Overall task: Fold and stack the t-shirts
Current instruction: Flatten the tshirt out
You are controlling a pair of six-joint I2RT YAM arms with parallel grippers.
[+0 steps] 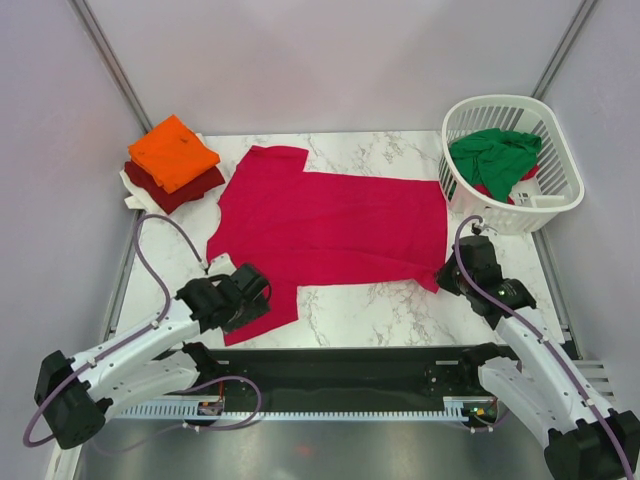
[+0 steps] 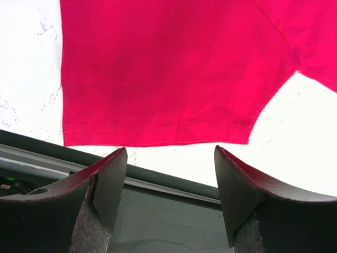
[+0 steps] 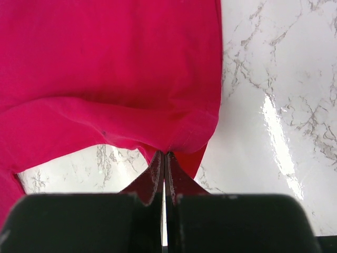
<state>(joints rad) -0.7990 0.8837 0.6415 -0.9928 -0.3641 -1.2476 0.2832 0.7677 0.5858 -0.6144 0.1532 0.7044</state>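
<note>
Status: the crimson shirt (image 1: 330, 225) is lying spread flat on the table (image 1: 380, 300), with the collar end toward the left, the hem toward the right and the near sleeve (image 2: 158, 79) pointing at the front edge. The right gripper (image 3: 164, 158) is pinching the near hem corner with its jaws fully closed on the cloth. The bite is sitting right at the edge, and the fabric is puckering into it. The left gripper (image 2: 170, 149) is hovering just short of the sleeve cuff with its jaws wide, holding nothing. The cuff seam is lying directly ahead of the gap.

Judgement: the step in hand is taking a second hold on the near side, so both arms can fold that side over lengthwise.

Notes for doing it well:
- The left arm should be going forward and down until one finger is sliding under the cuff, closing on both layers rather than the top one only.
- The bite should be going in past the seam, since a thin edge grip is likely to slip.
- Both arms should be lifting together and low, keeping the near edge taut so the crease is running straight.
- A high lift risks dragging the shirt body across the table.

Elsewhere, the orange shirt (image 1: 173, 152) is sitting folded on the dark red shirt (image 1: 190, 190) at far left. The green shirt (image 1: 495, 155) is waiting in the basket (image 1: 560, 150).
</note>
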